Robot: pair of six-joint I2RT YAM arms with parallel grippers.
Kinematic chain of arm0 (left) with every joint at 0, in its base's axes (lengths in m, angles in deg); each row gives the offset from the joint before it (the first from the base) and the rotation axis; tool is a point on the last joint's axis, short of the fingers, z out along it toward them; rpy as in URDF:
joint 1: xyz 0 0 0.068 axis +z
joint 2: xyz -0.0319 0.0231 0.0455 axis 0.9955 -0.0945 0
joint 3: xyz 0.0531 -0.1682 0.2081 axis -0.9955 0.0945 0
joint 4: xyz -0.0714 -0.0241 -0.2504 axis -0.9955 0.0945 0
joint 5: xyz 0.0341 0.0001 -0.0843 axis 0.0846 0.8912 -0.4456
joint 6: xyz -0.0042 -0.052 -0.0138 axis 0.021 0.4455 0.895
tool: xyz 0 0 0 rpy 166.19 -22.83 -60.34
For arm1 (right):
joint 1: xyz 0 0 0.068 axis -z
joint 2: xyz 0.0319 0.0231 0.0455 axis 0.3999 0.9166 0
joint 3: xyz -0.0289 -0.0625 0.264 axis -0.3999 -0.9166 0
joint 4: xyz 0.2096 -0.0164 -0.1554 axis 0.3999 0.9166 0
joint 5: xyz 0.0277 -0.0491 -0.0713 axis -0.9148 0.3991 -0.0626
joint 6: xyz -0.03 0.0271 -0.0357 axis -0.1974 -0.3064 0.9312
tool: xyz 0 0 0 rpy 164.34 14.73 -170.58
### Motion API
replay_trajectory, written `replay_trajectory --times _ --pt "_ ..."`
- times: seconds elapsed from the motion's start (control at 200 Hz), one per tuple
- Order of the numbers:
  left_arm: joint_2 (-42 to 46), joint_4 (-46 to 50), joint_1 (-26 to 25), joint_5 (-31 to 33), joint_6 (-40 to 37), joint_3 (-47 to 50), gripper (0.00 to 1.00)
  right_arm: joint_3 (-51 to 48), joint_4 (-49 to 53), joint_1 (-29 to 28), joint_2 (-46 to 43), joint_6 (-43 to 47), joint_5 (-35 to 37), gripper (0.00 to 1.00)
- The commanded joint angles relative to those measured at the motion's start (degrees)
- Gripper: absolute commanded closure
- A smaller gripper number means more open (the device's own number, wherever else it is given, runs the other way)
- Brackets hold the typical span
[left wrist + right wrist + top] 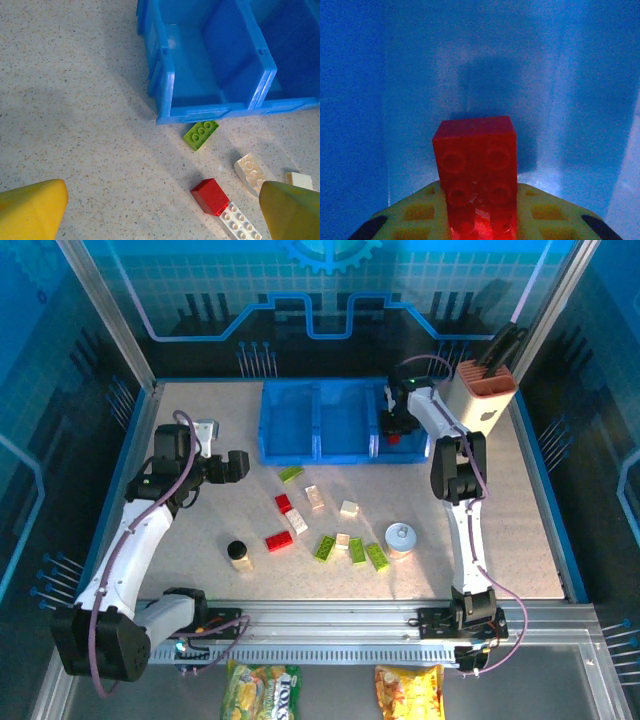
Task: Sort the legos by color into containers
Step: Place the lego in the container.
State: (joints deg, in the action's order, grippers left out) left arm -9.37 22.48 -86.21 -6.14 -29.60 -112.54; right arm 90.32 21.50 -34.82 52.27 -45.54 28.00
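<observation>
— So, where is the red brick [475, 165] just now?

— Clamped in the right claw [396, 424], which hangs in the right-hand compartment [414, 452] of the blue tray [300, 453], toward the far edge of the bench [200, 540]. The wrist view has the yellow fingers pinching its near end, studs facing the camera.

— And its long axis?

— Crosswise to the claw, roughly level over the compartment's blue floor. The floor lies beneath the brick, with walls on either side. I cannot tell whether the brick touches the floor. To my mind the coming move is only to part the fingers and let it drop.

— What of the left claw [237, 465]?

— Its fingers stand wide apart, gripping nothing. It hovers above the bench, off the tray's near left corner.

— Which loose piece is nearest it?

— The green brick [201, 134], just beside the tray's near wall and ahead of the open fingers, its long axis slanted to that wall. A second red brick [210, 196] and the white bricks [251, 172] lie farther toward the bench's middle. I'd judge the left arm the closer one for all of these.
</observation>
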Motion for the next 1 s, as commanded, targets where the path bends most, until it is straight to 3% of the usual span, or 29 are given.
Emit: replay_trajectory --times 0.0,0.4,0.75,0.99 --pt "-0.1 0.3 0.3 -0.7 -1.3 0.6 0.01 1.9 1.7 -0.5 1.8 -2.2 0.3 0.74" --pt "-0.3 0.8 0.2 -1.4 -0.9 0.3 0.01 2.2 2.5 -1.0 -0.7 -2.4 1.6 0.57" --pt "-0.6 1.1 0.2 -1.8 -0.6 -0.1 0.01 0.5 4.6 -2.2 -7.9 -1.7 3.7 0.56" --pt "-2.0 1.1 0.3 -2.5 0.0 -0.9 0.01 -10.4 3.6 -5.1 -18.6 -2.2 4.2 0.56"
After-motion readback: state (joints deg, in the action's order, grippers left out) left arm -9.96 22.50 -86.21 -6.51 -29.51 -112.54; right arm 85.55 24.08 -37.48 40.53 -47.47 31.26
